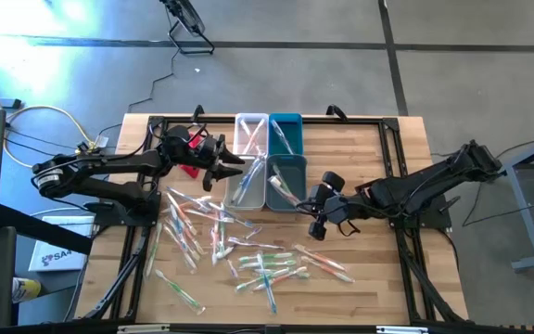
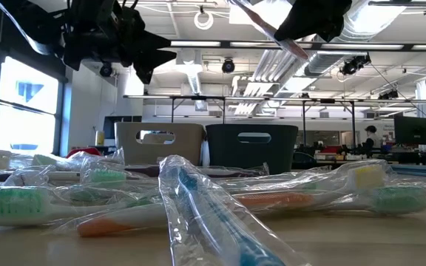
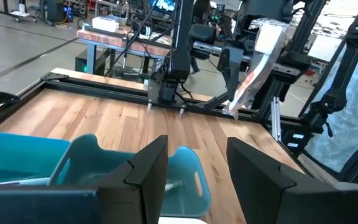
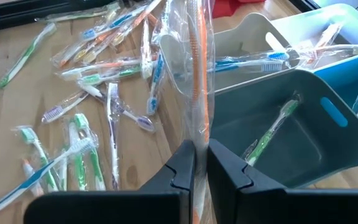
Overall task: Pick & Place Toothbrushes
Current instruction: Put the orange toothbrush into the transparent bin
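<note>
Right gripper point(image 4: 201, 163), fingers clamped on 1 orange toothbrush point(image 4: 199, 56); centre over the dark teal bin point(image 4: 303, 146) before release. Left gripper point(image 3: 197, 163) hovers, fingers spread, empty.

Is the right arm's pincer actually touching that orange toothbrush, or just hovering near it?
Touching. In the right wrist view the right pincer is shut on the wrapped orange toothbrush, which rises from between its fingers with no gap.

Only partial letters "SA" were legible, on a white box point(image 1: 56, 254) beside the surface point(image 1: 378, 278), left edge.
</note>
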`<state>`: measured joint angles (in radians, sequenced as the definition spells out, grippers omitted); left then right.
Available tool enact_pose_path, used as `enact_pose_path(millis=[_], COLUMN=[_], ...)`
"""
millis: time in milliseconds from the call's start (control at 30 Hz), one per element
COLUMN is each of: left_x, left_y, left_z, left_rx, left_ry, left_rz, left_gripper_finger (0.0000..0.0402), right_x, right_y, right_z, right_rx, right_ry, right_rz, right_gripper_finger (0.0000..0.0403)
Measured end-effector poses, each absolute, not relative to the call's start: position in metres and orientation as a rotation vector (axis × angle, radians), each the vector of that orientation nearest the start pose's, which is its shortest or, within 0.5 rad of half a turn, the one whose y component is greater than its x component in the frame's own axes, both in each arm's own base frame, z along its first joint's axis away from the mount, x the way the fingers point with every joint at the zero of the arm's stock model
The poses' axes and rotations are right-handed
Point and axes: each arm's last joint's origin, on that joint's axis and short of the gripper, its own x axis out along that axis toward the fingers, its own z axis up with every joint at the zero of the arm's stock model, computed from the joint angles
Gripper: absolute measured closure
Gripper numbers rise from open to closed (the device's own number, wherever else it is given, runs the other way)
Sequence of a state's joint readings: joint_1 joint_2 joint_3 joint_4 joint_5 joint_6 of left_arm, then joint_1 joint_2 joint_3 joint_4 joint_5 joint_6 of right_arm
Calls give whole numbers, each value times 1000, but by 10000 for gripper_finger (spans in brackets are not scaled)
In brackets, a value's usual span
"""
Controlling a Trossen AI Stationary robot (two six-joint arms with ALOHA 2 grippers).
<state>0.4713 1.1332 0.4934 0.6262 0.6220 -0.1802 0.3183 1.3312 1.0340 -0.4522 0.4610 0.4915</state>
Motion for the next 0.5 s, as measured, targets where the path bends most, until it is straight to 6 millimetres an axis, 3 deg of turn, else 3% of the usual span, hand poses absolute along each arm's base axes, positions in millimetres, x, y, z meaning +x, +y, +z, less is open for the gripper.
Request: enact_pose_path(millis=[500], left_x=[214], left_y=[90], left_z=[244], left_rx=[-165], left_ry=[20], left_rz=[-149], left_gripper_finger=[241], right_x=[268], right_y=[74], right_z=[282], right_rx=[146], right_ry=[653], right_rz=[-268], right_gripper_finger=[384])
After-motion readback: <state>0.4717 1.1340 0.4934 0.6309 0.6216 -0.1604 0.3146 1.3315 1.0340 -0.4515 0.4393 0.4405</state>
